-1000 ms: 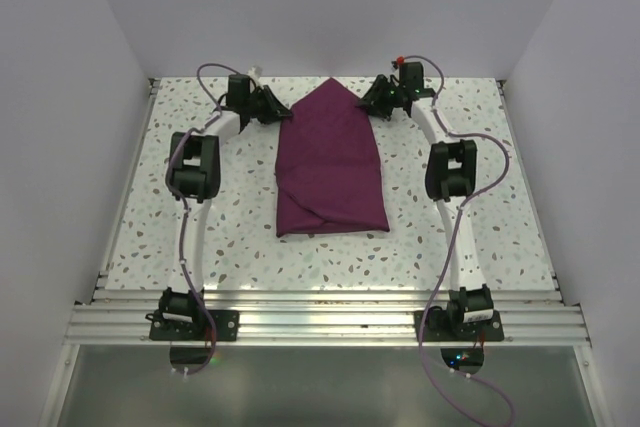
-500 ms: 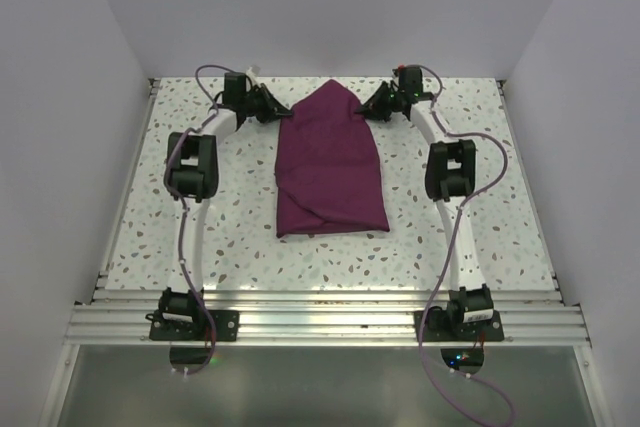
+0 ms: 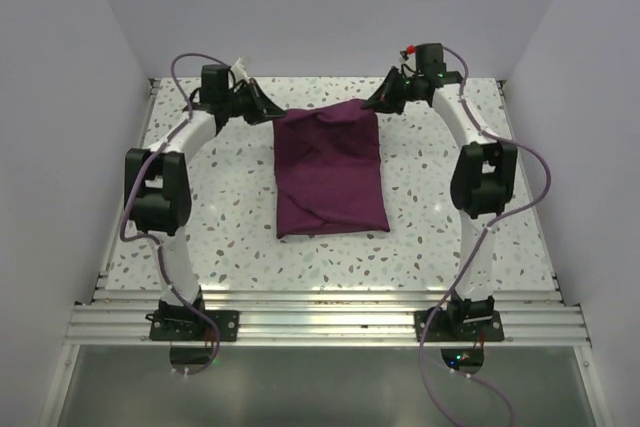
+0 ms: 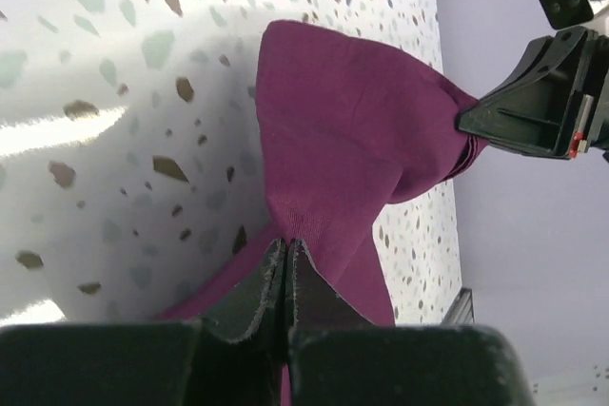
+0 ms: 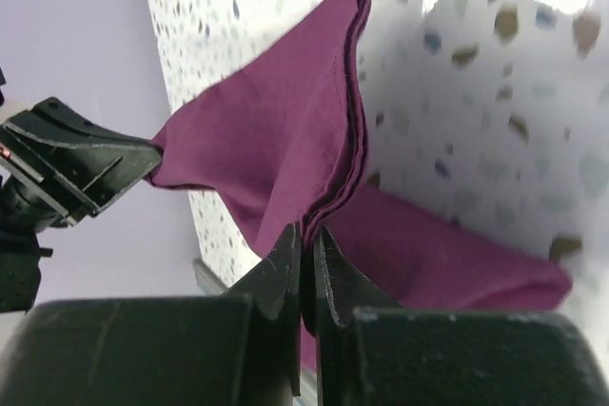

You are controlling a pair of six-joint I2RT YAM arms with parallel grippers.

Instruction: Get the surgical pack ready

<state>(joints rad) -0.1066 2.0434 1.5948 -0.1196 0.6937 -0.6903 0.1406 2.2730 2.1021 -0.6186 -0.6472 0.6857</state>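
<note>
Left gripper [image 3: 270, 115] and right gripper [image 3: 379, 104] each pinch a far corner of the purple cloth [image 3: 330, 172] above the speckled table [image 3: 230, 222].

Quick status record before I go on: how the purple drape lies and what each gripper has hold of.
drape: purple fabric, folded, near part flat on the table
far edge: raised off the table, stretched between the two grippers
left gripper: shut on the far-left corner
right gripper: shut on the far-right corner
under the fabric: cannot tell
</note>
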